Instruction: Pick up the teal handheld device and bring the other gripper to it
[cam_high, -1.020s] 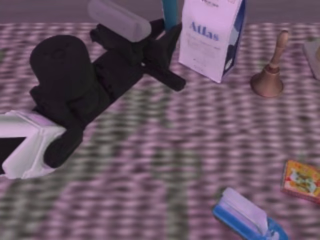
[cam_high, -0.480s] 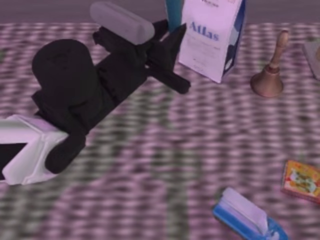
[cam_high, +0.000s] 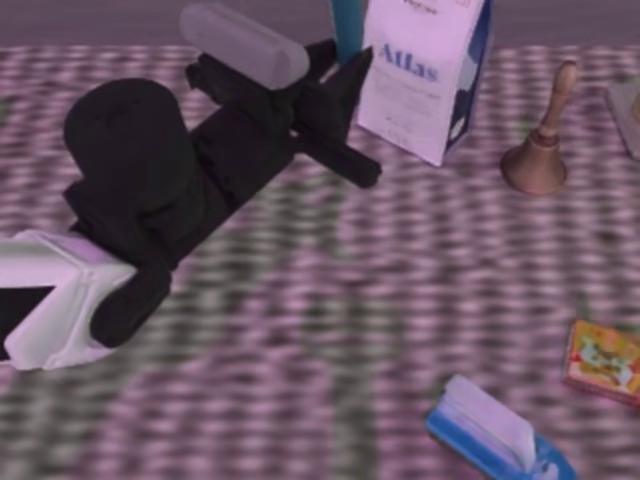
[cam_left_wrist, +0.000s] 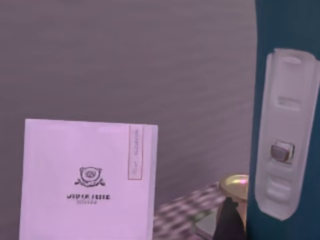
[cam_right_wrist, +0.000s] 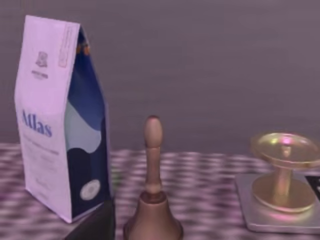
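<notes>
The left gripper (cam_high: 340, 75) reaches to the table's far edge, its fingers holding the upright teal handheld device (cam_high: 345, 25). The carton (cam_high: 420, 75) stands just beside. The right arm is unseen.
</notes>
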